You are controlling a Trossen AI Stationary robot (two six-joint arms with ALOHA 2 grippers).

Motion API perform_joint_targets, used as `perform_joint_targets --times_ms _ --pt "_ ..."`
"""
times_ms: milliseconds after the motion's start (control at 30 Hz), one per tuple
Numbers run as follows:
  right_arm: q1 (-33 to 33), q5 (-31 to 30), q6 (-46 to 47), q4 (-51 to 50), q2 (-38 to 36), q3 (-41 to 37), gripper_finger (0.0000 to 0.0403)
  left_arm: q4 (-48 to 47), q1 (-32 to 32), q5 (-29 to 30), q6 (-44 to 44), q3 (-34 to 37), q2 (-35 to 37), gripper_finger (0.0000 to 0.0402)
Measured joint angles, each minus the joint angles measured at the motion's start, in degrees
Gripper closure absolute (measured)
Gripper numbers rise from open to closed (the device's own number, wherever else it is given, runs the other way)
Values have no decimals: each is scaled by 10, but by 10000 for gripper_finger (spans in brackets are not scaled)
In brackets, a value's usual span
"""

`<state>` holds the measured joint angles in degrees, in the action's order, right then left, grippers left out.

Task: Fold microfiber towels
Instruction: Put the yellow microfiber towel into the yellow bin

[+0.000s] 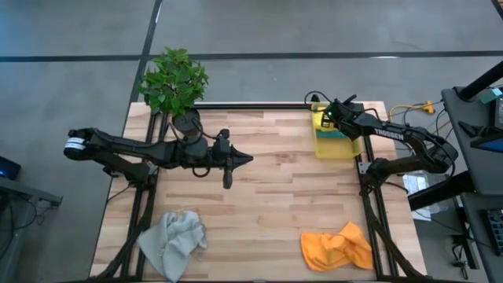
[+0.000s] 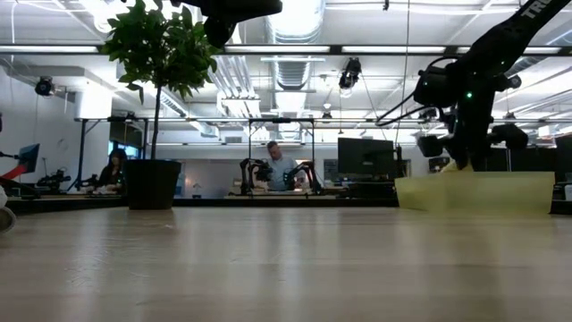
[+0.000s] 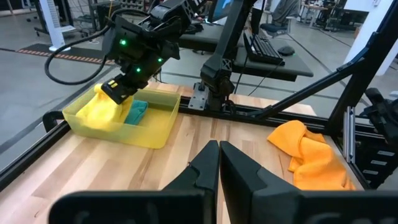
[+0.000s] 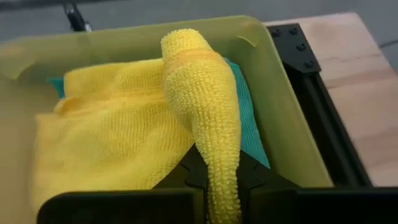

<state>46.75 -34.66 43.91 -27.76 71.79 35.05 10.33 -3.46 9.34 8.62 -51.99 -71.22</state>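
The yellow towel (image 4: 106, 130) lies in the yellow bin (image 1: 343, 148) at the table's far right, on top of a teal towel (image 4: 249, 115). My right gripper (image 4: 217, 171) reaches down into the bin, shut on the yellow towel. Crumpled on the table near the front edge are a light grey towel (image 1: 174, 240) on the left and an orange towel (image 1: 336, 248) on the right. My left gripper (image 1: 248, 159) hovers shut above the table's middle, with nothing between its fingers. My right gripper pinches a bunched, rolled-up ridge of the yellow towel (image 4: 214, 137) between its two fingers, several layers thick. The fingers slant down into the bin from above. The ridge stands up ahead of the fingers, while the remaining cloth lies spread in the bin over the teal towel.
A potted plant (image 1: 174, 79) stands at the far left of the table. Black frame rails (image 1: 365, 185) run along the table's sides. Bare wood lies between the two crumpled towels and across the middle. People sit at desks in the room behind.
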Motion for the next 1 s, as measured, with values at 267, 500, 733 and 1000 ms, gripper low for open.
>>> perform_joint_targets --times_ms 267,500,733,1000 --pt "0 5 -39 2 5 0 372 -2 1 0 -12 0 0 402" --pt "0 16 -39 1 4 0 309 -2 1 0 -15 0 0 402" --pt "0 16 -39 -35 -41 6 241 -1 1 0 -15 0 0 402" --pt "0 18 -58 -116 -136 60 220 0 1 0 -15 0 0 402"
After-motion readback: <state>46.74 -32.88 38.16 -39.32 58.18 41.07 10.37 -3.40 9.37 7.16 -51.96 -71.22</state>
